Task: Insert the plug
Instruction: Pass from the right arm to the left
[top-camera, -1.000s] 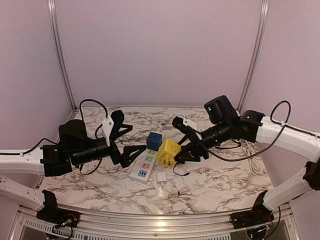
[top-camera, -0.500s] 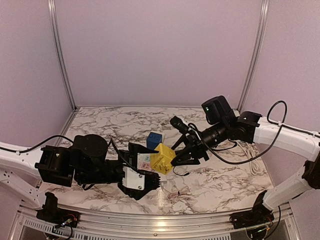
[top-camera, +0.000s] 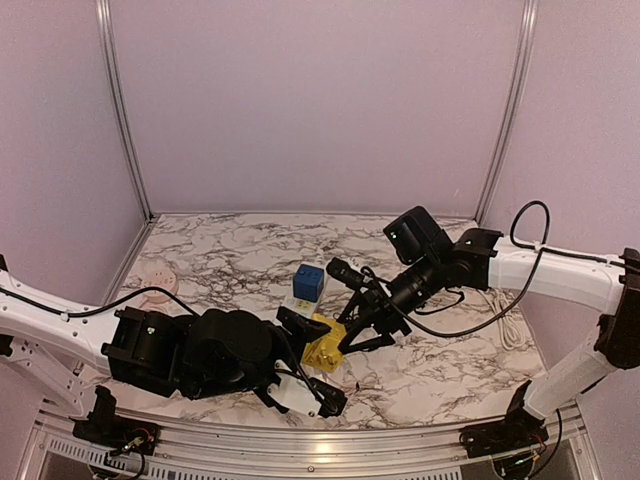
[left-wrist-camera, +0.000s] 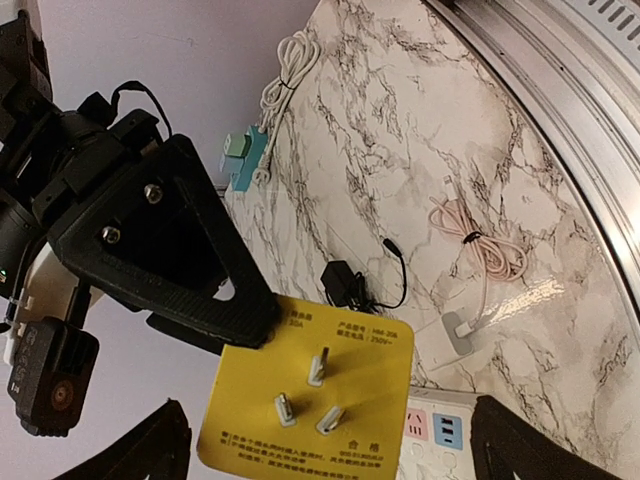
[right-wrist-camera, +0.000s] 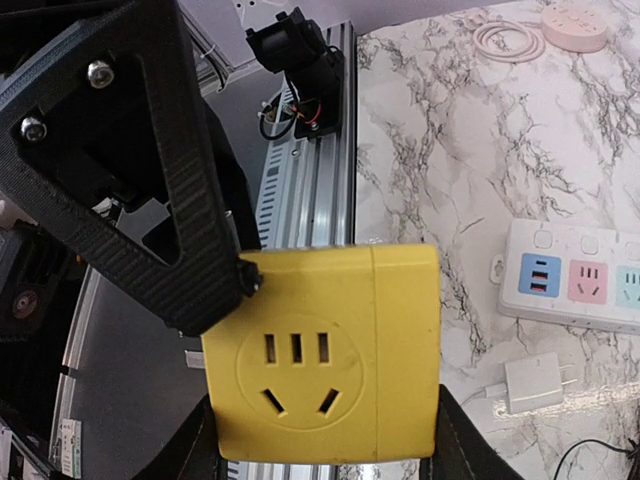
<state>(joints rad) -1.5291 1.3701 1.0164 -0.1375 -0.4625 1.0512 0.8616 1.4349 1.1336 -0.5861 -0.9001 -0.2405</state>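
While the right fingers (right-wrist-camera: 130, 170) clamp the yellow plug (right-wrist-camera: 325, 365) on two opposite sides, the plug hangs tilted above the marble counter (top-camera: 230, 250), toward the front edge, between the two arms. Its socket face is toward the right wrist camera; its three metal prongs (left-wrist-camera: 305, 395) point at the left wrist camera. The left fingers (left-wrist-camera: 150, 455) are spread wide, one at each lower corner of the left wrist view, holding nothing, with the plug between and beyond them, not touching. The white power strip (right-wrist-camera: 570, 275) lies flat on the counter beside the plug and apart from it, with blue, pink and teal sockets showing; in the top view it is mostly hidden by the left arm (top-camera: 200, 355), which lies low across the front. A blue cube (top-camera: 308, 283) sits just behind the plug in the top view. A white charger (right-wrist-camera: 535, 385) lies on the counter near the strip; a pink cable coil (left-wrist-camera: 485, 255) and a small black adapter (left-wrist-camera: 340, 285) lie farther out. A round pink socket (top-camera: 155, 272) is at the left side; a white cable (top-camera: 510, 325) is at the right edge.
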